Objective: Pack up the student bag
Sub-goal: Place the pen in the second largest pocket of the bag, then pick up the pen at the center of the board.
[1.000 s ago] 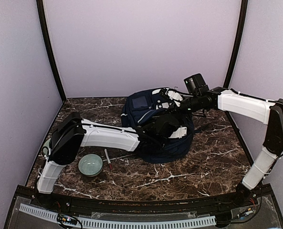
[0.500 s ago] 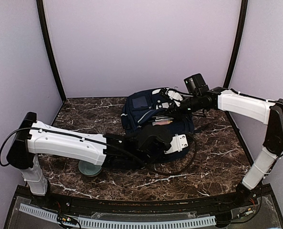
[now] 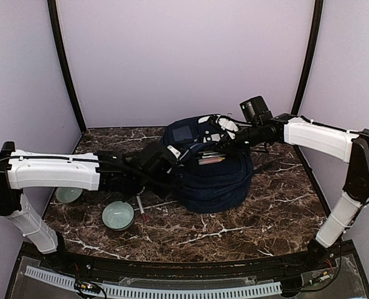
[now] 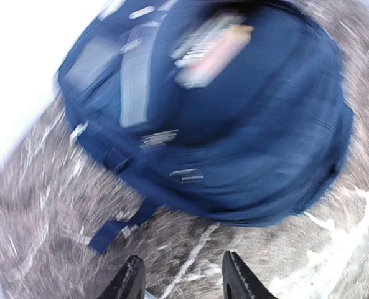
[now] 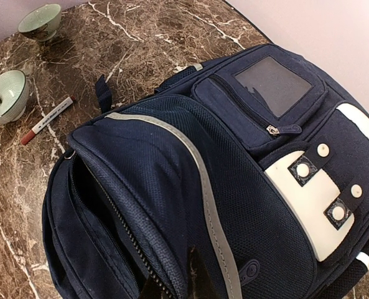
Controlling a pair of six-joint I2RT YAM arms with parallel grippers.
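Bag: student bag (image 3: pixel 212 180) at centre, rim clamped by right gripper (image 5: pixel 175 277).
Free arm: left gripper (image 4: pixel 182 265) parted, empty, just left of bag.
Likely target: marker (image 3: pixel 140 208) nearward of left gripper, lying near-far.

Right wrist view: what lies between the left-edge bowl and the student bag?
A red-capped marker lies on the marble between bowl and student bag; the top view shows it too.

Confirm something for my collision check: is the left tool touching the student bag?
Apart. The left wrist view, though blurred, shows a strip of bare table between the left tool and the student bag.
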